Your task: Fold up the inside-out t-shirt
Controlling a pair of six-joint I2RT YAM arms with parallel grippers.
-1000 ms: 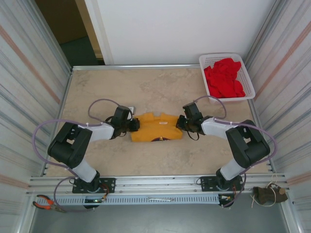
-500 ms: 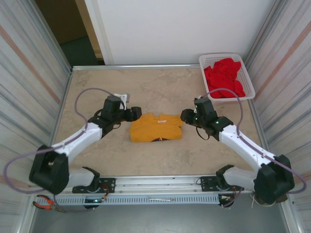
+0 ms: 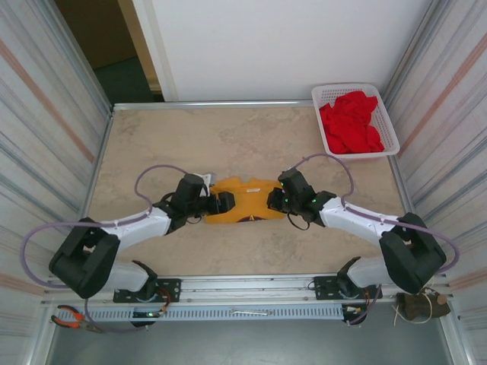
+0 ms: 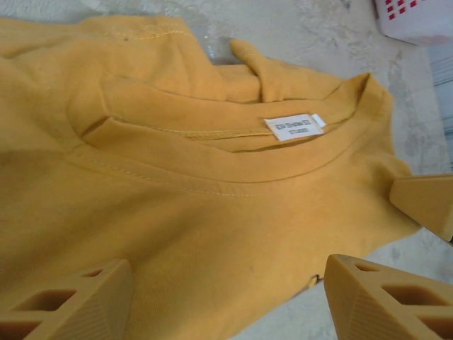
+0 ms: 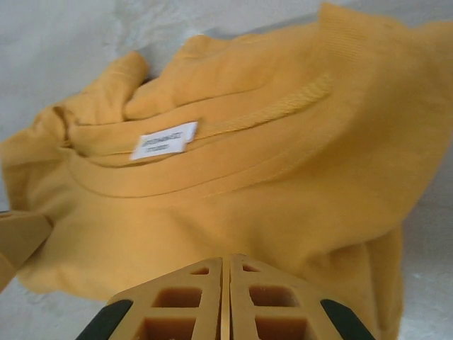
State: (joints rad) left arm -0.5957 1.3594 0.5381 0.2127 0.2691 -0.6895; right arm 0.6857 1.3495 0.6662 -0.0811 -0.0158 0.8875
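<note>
The mustard t-shirt lies crumpled and partly folded at the middle of the tabletop, white tag showing inside the collar. The left tool is released, fingers spread over the shirt's left side. The right tool is clenched at its right side. A basket of red garments sits in the far right corner.

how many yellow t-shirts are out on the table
1: the yellow t-shirt lies mid-table between the left tool and right tool. Red garments in the basket could hide others.
</note>
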